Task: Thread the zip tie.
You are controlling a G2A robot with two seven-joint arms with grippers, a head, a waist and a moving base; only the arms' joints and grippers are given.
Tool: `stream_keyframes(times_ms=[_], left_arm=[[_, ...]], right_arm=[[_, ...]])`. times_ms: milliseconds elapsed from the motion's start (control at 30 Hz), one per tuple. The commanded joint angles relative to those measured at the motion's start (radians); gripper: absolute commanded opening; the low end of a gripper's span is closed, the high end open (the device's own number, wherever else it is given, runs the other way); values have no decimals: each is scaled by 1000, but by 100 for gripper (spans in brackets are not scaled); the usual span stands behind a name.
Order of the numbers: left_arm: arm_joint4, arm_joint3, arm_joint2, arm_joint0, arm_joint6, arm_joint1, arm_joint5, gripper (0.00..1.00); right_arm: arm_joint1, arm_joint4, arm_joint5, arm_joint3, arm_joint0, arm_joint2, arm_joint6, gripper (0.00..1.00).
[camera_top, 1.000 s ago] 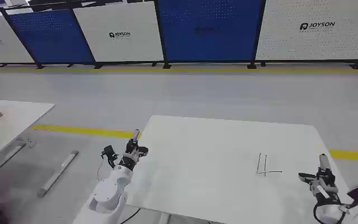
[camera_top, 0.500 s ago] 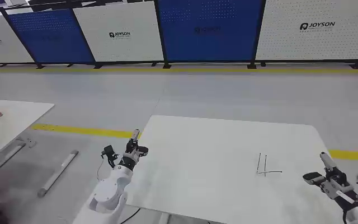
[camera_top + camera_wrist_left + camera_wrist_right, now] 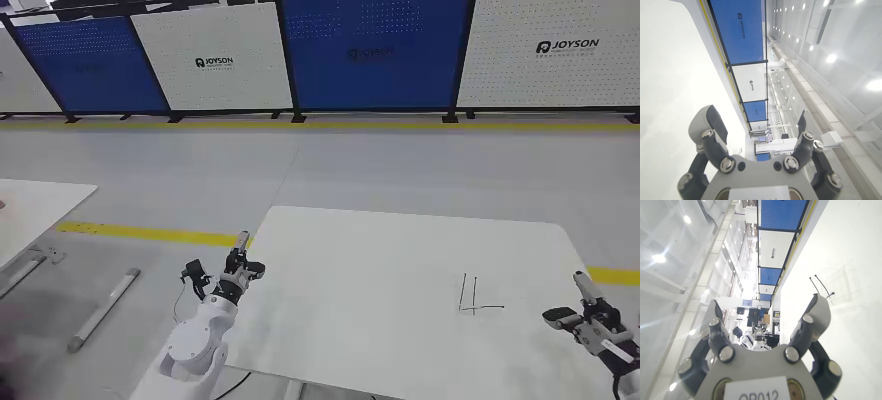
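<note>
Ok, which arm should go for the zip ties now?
Right. The right gripper, open, is near the zip ties on the right of the table; the left gripper, also open, sits at the opposite edge, far from them.

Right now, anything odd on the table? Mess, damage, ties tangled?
Nothing damaged or spilled. The zip ties lie loose on the table: two side by side, a third crosswise at their ends, none threaded. The left gripper and right gripper are open, clear of them.
</note>
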Motion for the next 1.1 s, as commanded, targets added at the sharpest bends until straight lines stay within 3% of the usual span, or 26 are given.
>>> stream_keyframes(times_ms=[0, 433, 467, 567, 633, 800, 933, 1067], left_arm=[[0, 0, 0, 0, 0, 0, 0, 100], [0, 0, 0, 0, 0, 0, 0, 100], [0, 0, 0, 0, 0, 0, 0, 100], [0, 0, 0, 0, 0, 0, 0, 100], [0, 0, 0, 0, 0, 0, 0, 100], [0, 0, 0, 0, 0, 0, 0, 100], [0, 0, 0, 0, 0, 0, 0, 100], [0, 0, 0, 0, 0, 0, 0, 100]], right_arm=[[0, 0, 0, 0, 0, 0, 1, 100], [0, 0, 0, 0, 0, 0, 1, 100], [3, -7, 7, -14, 4, -8, 59, 100], [21, -9, 62, 15, 53, 33, 235, 100], [31, -20, 87, 38, 88, 54, 298, 100], [63, -107, 172, 125, 211, 53, 501, 100], [81, -199, 216, 240, 312, 9, 557, 100], [89, -248, 216, 335, 359, -50, 594, 100]])
